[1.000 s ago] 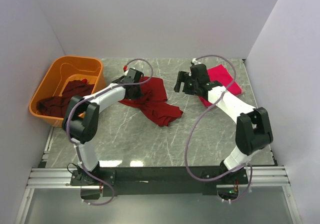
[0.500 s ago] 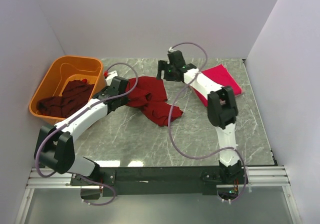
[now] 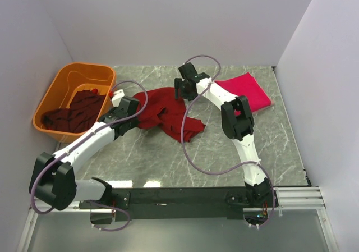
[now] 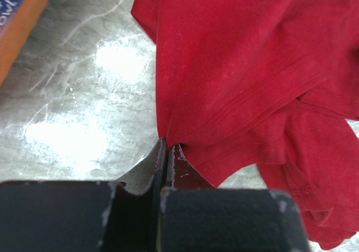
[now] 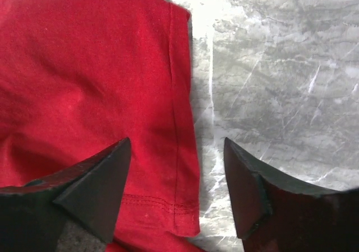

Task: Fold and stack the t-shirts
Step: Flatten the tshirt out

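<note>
A dark red t-shirt (image 3: 168, 113) lies crumpled mid-table. My left gripper (image 3: 136, 117) is shut on its left edge; in the left wrist view the jaws (image 4: 166, 148) pinch the hem of the t-shirt (image 4: 241, 67). My right gripper (image 3: 179, 93) hovers open over the far right corner. In the right wrist view its fingertips (image 5: 176, 151) straddle the hemmed edge of the cloth (image 5: 84, 67) without touching it. A brighter crimson-pink t-shirt (image 3: 249, 92) lies folded flat at the back right.
An orange tub (image 3: 56, 89) at the back left holds a heap of dark maroon t-shirts (image 3: 76, 111); its corner (image 4: 22, 16) shows in the left wrist view. Grey marble tabletop (image 3: 224, 151) surrounds the cloth. White walls close in the back and sides.
The right arm swung left from beside the pink shirt to the dark red shirt's far corner, jaws narrowing slightly. The left arm pulled back toward the near left, dragging the shirt's edge.
</note>
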